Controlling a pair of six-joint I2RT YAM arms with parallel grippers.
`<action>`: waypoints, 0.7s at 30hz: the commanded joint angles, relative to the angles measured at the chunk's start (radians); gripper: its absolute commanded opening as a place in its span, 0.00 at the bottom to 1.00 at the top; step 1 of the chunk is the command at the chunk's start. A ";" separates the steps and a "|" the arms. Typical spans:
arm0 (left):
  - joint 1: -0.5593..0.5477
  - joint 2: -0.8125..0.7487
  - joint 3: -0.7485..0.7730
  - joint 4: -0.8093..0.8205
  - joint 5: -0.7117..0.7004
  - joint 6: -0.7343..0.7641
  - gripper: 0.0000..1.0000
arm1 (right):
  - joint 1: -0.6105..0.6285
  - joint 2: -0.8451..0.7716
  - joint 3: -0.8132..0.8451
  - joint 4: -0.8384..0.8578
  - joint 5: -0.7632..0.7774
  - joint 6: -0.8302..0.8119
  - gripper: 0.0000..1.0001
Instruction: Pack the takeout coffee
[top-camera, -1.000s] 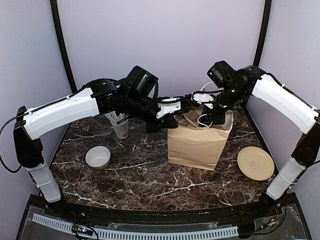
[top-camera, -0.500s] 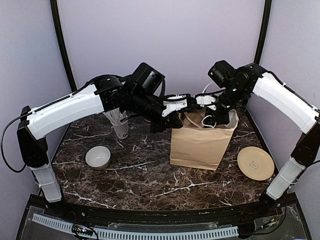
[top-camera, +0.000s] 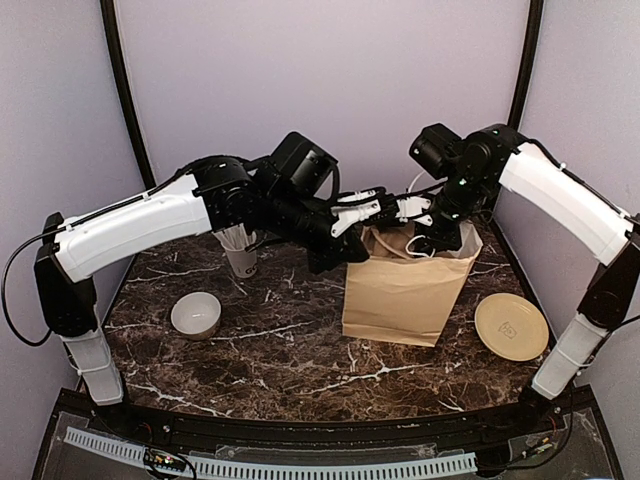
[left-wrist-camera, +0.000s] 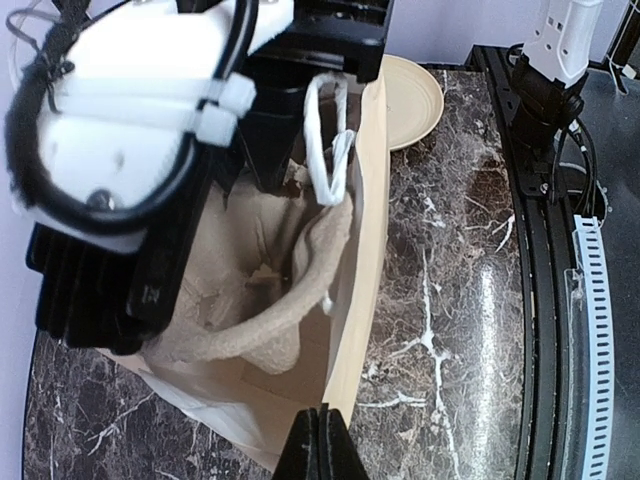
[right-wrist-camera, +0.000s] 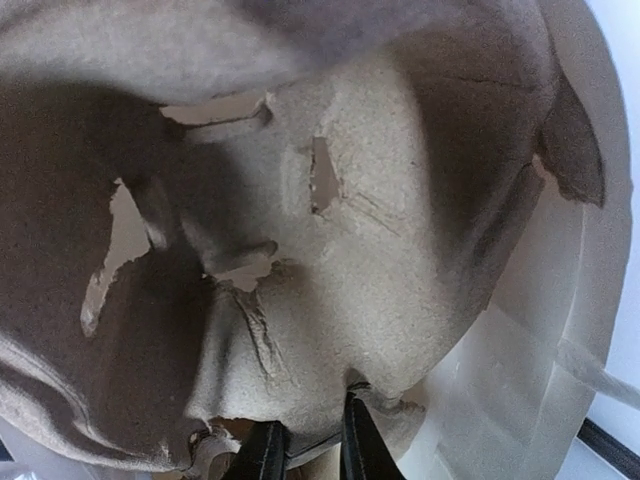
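Observation:
The brown paper bag (top-camera: 400, 295) stands open right of centre. My left gripper (top-camera: 349, 259) is at the top of its left wall. In the left wrist view that gripper (left-wrist-camera: 322, 447) is shut, with the bag's near rim (left-wrist-camera: 352, 330) pinched between its tips. My right gripper (top-camera: 421, 238) reaches down into the bag's mouth. There the right gripper (right-wrist-camera: 305, 452) is shut on the edge of a grey moulded-pulp cup carrier (right-wrist-camera: 380, 250) that fills the bag. The takeout coffee shows in no view.
A white cup of white sticks (top-camera: 238, 252) stands behind the left arm, with a white bowl (top-camera: 196, 314) in front of it. A tan plate (top-camera: 511, 326) lies right of the bag. The bag's white handle (left-wrist-camera: 330, 140) loops up beside the right arm.
The left arm has swung right and its gripper has closed on the bag's rim. The bag has shifted a little right and leans slightly more that way. The right gripper still holds the carrier.

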 joint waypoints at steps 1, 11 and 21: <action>-0.004 -0.054 -0.029 0.053 -0.003 -0.052 0.00 | 0.011 0.018 -0.015 -0.047 0.134 0.007 0.12; -0.005 -0.111 -0.111 0.168 -0.001 -0.108 0.00 | 0.051 0.006 -0.058 -0.047 0.185 0.018 0.12; -0.006 -0.178 -0.257 0.314 0.046 -0.169 0.00 | 0.067 -0.021 -0.188 -0.048 0.245 -0.006 0.13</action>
